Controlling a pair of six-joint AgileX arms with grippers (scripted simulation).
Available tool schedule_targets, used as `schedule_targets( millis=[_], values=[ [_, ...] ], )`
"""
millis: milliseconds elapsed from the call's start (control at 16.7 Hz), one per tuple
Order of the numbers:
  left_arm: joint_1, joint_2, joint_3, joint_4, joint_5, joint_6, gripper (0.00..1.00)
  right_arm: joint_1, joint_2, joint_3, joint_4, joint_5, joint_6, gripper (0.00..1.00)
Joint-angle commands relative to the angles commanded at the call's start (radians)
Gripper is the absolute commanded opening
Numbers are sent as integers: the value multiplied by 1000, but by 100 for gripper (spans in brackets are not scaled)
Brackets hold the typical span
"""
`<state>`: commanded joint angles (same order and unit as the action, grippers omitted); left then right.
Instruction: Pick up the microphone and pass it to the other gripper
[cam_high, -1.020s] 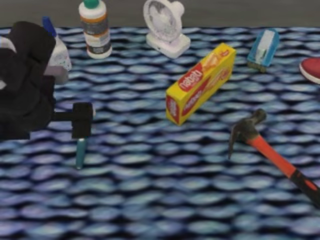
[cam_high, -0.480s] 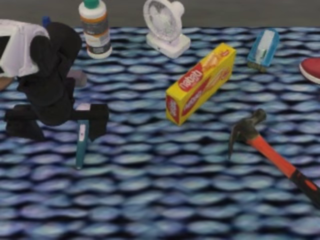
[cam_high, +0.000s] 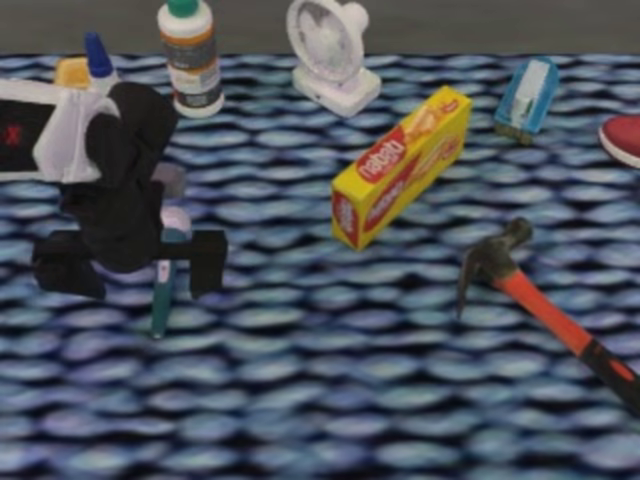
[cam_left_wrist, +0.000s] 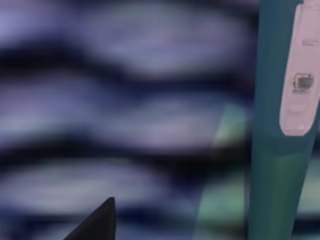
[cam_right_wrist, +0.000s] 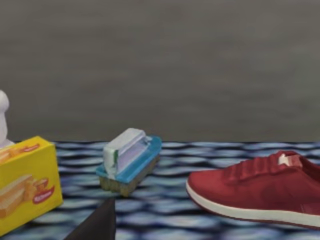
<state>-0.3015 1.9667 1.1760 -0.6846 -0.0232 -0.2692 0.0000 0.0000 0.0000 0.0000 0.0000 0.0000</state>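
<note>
Teal, slim and white-headed, the microphone (cam_high: 162, 292) lies at the table's nine o'clock. Our left gripper (cam_high: 128, 262) has swung over its head, jaws spread wide astride it, nothing held; closing should come next. Our right arm stays out of the top view.

Not a real room: a made-up computer scene w/ one table (cam_high: 330, 400) covered in a blue wavy knit pattern and a plain grey wall behind. Mixed home stuff sits on it: a small white fan (cam_high: 330, 52), a yellow cookie box (cam_high: 402, 165), a hammer (cam_high: 545, 305), a red shoe (cam_right_wrist: 260, 187), a scrub brush (cam_right_wrist: 129, 160), a bottle (cam_high: 190, 55).
</note>
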Motion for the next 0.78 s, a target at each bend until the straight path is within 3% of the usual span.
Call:
schedule_targets(
  millis=[240,540,780],
  values=[
    [3,108,-53,164,1,4,100,0,0,0,0,0,0,100],
    [3,129,-63,190,1,5,100,0,0,0,0,0,0,100],
    [3,129,-63,190,1,5,70,0,0,0,0,0,0,100]
  ],
)
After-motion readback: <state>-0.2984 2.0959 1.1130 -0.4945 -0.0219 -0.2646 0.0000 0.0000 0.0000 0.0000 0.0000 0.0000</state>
